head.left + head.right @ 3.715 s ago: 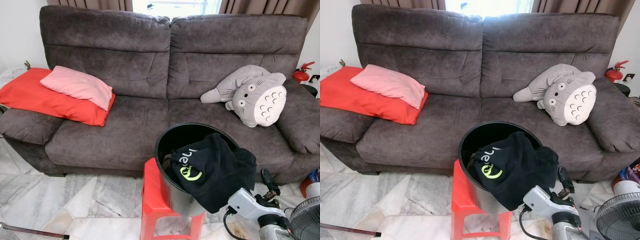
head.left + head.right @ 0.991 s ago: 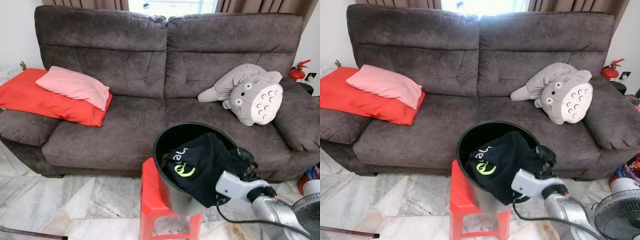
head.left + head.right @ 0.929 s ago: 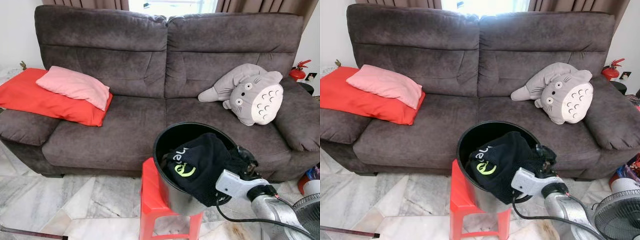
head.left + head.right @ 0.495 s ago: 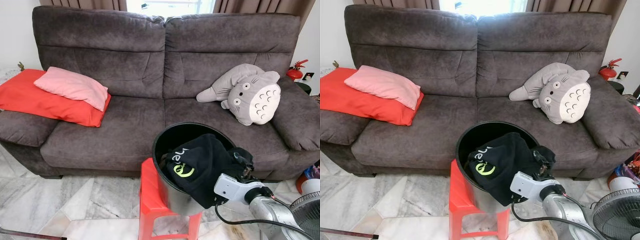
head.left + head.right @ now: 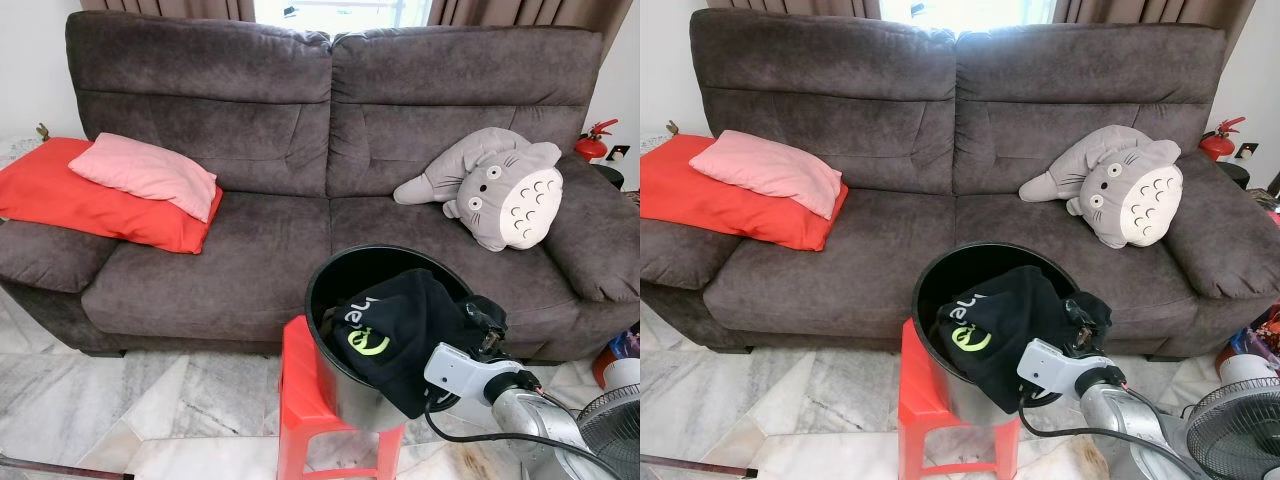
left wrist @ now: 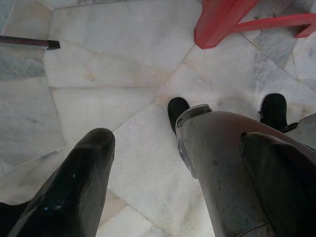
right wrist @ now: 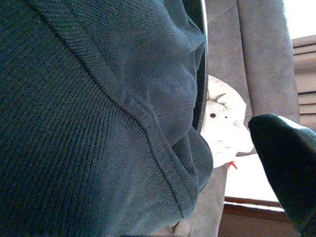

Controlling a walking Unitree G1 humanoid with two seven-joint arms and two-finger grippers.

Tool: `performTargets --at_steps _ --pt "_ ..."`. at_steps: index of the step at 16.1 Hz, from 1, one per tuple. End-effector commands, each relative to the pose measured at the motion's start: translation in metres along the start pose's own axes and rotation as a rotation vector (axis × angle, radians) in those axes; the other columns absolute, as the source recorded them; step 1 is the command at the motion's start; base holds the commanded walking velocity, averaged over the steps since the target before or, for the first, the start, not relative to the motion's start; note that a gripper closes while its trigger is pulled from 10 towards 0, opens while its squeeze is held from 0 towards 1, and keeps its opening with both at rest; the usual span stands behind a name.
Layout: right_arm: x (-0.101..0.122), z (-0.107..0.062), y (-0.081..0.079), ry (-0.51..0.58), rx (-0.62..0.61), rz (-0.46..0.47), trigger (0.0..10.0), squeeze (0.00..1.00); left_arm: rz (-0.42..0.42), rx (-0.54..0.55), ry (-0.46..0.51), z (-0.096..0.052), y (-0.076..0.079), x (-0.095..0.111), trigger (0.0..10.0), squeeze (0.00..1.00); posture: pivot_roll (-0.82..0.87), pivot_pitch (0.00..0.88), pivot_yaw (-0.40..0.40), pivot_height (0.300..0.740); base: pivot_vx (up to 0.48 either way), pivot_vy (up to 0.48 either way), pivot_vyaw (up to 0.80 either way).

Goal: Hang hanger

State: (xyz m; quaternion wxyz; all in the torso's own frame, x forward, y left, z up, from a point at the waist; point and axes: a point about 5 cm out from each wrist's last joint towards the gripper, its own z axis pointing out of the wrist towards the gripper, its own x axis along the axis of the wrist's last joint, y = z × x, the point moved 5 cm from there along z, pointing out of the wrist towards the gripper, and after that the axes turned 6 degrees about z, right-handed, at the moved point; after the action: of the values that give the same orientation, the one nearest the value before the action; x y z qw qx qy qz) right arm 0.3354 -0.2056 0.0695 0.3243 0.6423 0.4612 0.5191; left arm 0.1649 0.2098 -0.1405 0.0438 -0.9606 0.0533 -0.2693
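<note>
You are bringing the right gripper (image 5: pixel 487 327) against the black garment (image 5: pixel 400 335) draped over the right rim of the black bin (image 5: pixel 335 272) on the red stool (image 5: pixel 300 390); whether its fingers are spread, you cannot tell. No hanger is showing. Pinch a thick fold near the hem. The lime logo's lettering is unreadable.

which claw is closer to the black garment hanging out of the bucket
Right. The right claw is pressed against the black garment at the bucket's rim. The left claw hangs low over the marble floor, apart from it.
</note>
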Motion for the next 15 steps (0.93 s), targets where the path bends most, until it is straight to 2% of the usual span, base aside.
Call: performTargets --at_steps 1,2,11,15 --pt "0.002 -0.002 -0.01 0.009 0.028 0.018 0.7 0.0 0.019 -0.007 -0.055 -0.003 0.001 -0.018 10.0 0.0 -0.1 0.048 0.018 0.74 0.0 0.0 0.0" --pt "0.004 -0.001 -0.008 0.028 0.015 0.02 0.0 0.0 0.02 -0.006 -0.055 -0.003 0.001 -0.018 10.0 0.0 -0.1 0.044 0.018 0.74 0.0 0.0 0.0" --pt "0.003 -0.001 -0.009 0.008 0.006 0.042 0.0 0.0 0.02 -0.003 -0.053 -0.003 -0.001 -0.018 10.0 0.0 -0.09 0.039 0.016 0.74 0.0 0.0 0.0" --pt "0.002 0.0 0.003 -0.012 -0.05 0.133 0.0 0.0 0.014 0.004 -0.048 -0.003 -0.005 -0.015 10.0 0.0 -0.09 0.047 0.015 0.74 0.0 0.0 0.0"
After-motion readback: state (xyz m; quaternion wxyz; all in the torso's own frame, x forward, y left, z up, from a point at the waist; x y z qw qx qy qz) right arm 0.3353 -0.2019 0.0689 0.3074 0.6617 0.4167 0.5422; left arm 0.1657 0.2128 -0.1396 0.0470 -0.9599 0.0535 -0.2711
